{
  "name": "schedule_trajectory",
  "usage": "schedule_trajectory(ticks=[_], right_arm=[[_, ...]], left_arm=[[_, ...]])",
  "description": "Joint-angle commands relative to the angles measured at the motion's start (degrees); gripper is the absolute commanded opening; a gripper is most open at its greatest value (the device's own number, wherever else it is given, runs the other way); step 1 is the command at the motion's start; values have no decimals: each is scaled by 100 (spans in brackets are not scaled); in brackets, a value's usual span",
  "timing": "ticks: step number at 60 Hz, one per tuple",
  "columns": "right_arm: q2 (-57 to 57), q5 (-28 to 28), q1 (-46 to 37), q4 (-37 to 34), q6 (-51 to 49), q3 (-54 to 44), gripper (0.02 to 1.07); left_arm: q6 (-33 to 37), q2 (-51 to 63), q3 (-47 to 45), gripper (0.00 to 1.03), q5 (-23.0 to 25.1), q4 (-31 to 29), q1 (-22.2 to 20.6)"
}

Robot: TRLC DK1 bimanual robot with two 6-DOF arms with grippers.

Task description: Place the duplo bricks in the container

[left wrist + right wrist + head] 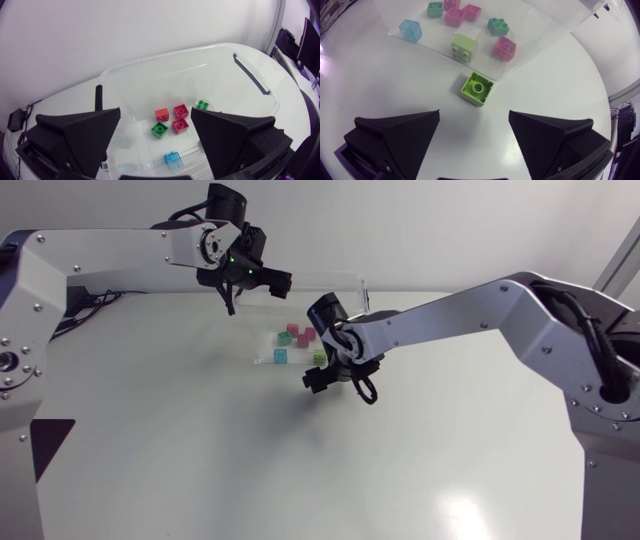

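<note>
Two hands stand wide open, each holding nothing. The left hand (156, 117) hangs above the clear container (150, 65), where several bricks (180, 111) lie inside. One lime-green brick (476, 89) lies on the tabletop (395, 85) just outside the container's wall, ahead of the right hand (474, 130).

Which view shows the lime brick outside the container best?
The right wrist view: the lime brick lies whole on the table ahead of the open right hand, just outside the container. The head view gives only a tiny green speck by the right arm; the left wrist view doesn't clearly show it.
</note>
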Motion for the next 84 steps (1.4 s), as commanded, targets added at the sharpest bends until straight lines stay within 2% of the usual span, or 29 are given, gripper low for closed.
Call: schedule_trajectory(ticks=[1,10,19,40,51,71,84], right_arm=[[182,-23,-40,-96,153,56,102],[121,-84,-40,317,127,-164,102],[182,-84,-40,413,171,-93,102],[446,39,-31,-237,470,487,102],[534,127,-14,-395,584,654,102],[534,153,-49,-501,698,680,102],[578,153,-58,-641,804,785,101]], left_arm=[[-114,-222,-171,98,-27,83,54],[-114,-275,-259,98,-27,136,89],[-114,-336,-399,98,-27,215,98],[-114,-547,-566,98,-27,312,133],[-97,-714,-847,98,-27,611,98],[123,-1312,-1955,98,-10,1182,-25],[158,-1760,-2588,98,-1,1411,80]])
